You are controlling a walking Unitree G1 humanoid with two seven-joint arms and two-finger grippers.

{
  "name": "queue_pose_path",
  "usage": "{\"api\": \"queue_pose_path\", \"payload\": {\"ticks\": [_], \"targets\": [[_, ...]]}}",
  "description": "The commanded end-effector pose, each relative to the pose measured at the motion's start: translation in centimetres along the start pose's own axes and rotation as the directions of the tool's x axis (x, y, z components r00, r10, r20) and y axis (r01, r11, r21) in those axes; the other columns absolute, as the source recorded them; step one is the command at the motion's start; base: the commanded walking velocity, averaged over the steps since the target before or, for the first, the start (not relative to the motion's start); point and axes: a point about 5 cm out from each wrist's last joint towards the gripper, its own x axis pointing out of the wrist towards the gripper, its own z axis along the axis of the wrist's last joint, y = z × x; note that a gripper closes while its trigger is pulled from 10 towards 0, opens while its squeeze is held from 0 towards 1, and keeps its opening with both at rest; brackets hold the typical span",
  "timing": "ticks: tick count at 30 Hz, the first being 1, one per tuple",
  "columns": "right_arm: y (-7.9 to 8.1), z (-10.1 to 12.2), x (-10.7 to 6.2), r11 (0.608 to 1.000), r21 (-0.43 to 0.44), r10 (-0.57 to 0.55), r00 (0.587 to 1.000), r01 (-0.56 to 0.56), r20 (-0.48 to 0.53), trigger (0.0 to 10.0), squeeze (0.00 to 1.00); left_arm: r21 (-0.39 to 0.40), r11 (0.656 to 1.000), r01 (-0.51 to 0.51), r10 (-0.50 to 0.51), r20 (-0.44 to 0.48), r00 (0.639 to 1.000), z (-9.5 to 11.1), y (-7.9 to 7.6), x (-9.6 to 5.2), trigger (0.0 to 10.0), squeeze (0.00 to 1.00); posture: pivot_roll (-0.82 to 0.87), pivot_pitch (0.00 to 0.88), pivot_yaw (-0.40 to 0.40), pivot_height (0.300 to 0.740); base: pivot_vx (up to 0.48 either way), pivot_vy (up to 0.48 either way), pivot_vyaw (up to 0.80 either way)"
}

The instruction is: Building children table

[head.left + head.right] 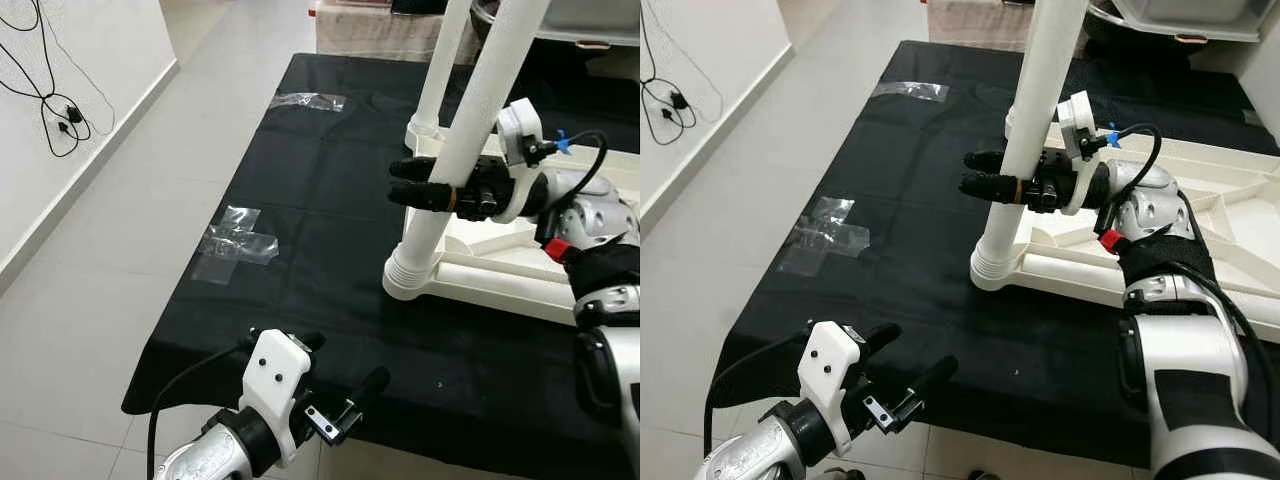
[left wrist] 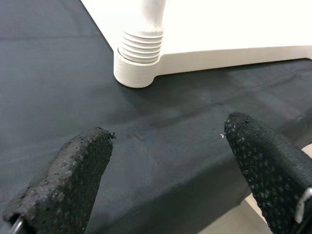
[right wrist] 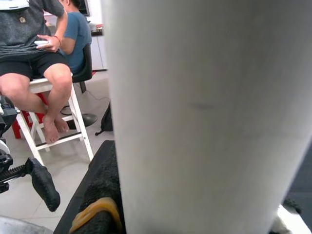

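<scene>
A black cloth covers the work surface, and pale floor tiles run along its left side up to a white wall where a black cable hangs. Two bits of clear plastic wrap lie on the cloth, one near its left edge and one farther back. In the right wrist view two people sit across the room, one on a white stool.

The cloth's near edge hangs over the front of the surface, and the left half of the cloth is open. The white table top lies upside down on the right half, with its corner socket well in from the near edge.

The right gripper reaches across from the right and grips a white table leg, which stands tilted in that ribbed corner socket; one black finger passes on each side of the leg. A second leg stands in a socket behind it. The left gripper hovers over the cloth's near edge, its fingers spread wide with nothing between them, pointing toward the socket.
</scene>
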Motion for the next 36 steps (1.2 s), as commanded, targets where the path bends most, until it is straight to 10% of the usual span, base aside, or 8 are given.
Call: {"api": "queue_pose_path", "payload": {"ticks": [1,36], "targets": [[0.3,-0.4,-0.3,1.0,0.016,0.021,1.0,-0.021,-0.015,10.0,0.0,-0.01,1.0,0.001,-0.001,-0.033,0.999,-0.6,0.1,-0.2,10.0,0.0,0.16,0.24,-0.011,0.74,0.0,0.0,0.0],[0.3,-3.8,1.2,0.997,0.012,-0.069,0.992,0.071,-0.104,10.0,0.0,-0.01,1.0,0.011,-0.011,-0.03,0.999,-0.7,-0.1,0.1,10.0,0.0,0.15,0.22,-0.019,0.74,0.0,0.0,0.0]]}}
